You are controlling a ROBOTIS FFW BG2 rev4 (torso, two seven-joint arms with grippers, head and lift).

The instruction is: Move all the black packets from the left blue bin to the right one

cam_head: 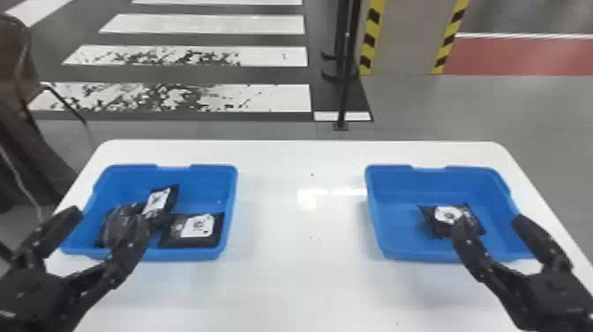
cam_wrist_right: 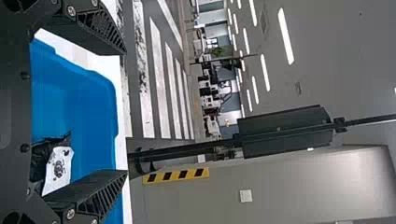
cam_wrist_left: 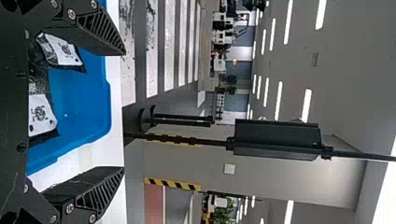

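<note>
In the head view my left gripper (cam_head: pixel 108 220) stands open over the near-left part of the left blue bin (cam_head: pixel 207 176). That bin holds a black packet lying flat (cam_head: pixel 198 226), another leaning packet (cam_head: pixel 159 201) and a dark packet (cam_head: pixel 119 225) partly behind a finger. My right gripper (cam_head: pixel 492 225) is open above the right blue bin (cam_head: pixel 388 176), where one black packet (cam_head: pixel 445 216) lies, partly covered by a finger. The left wrist view has the open left gripper (cam_wrist_left: pixel 125 112) and packets (cam_wrist_left: pixel 42 114) beyond it; the right wrist view has the open right gripper (cam_wrist_right: pixel 126 112) and a packet (cam_wrist_right: pixel 58 168).
Both bins stand on a white table (cam_head: pixel 300 265), with a wide stretch of tabletop between them. Behind the table a black post (cam_head: pixel 344 88) rises from the floor. A dark chair-like object (cam_head: pixel 22 88) is at the far left.
</note>
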